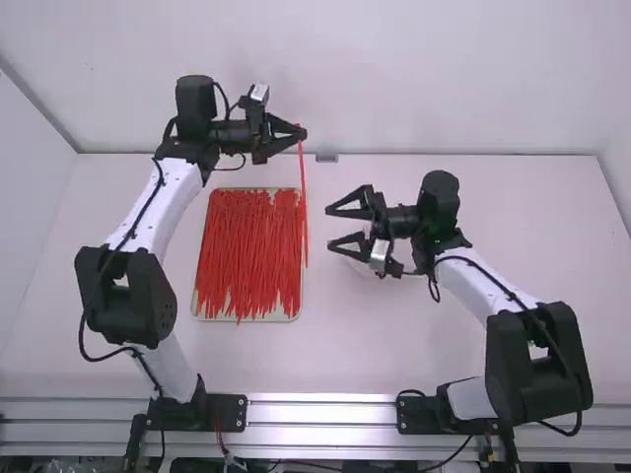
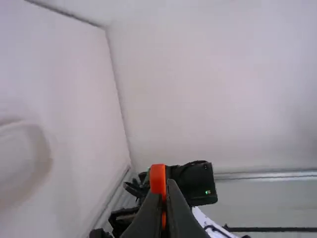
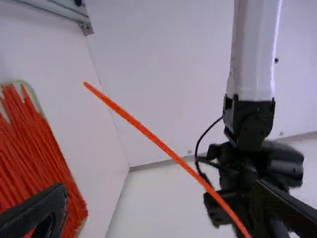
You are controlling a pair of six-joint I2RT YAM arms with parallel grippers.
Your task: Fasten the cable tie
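At the far left of the table (image 1: 414,325), the left gripper (image 1: 294,136) is up off the surface. Its fingers (image 2: 147,218) are pressed together on 1 end of a single orange cable tie (image 1: 303,197). The tie runs straight from the grip toward the near side, along the right edge of the tray (image 1: 246,319). It is not looped and the tail is free. Can't tell if the free end touches anything. The tray sits left of centre and holds a pile of orange ties (image 1: 251,251), laid roughly parallel, far to near. The right gripper (image 1: 335,225) is near table centre, just right of the tray, and points left at the held tie. Its 2 fingers are spread wide apart, holding nothing.
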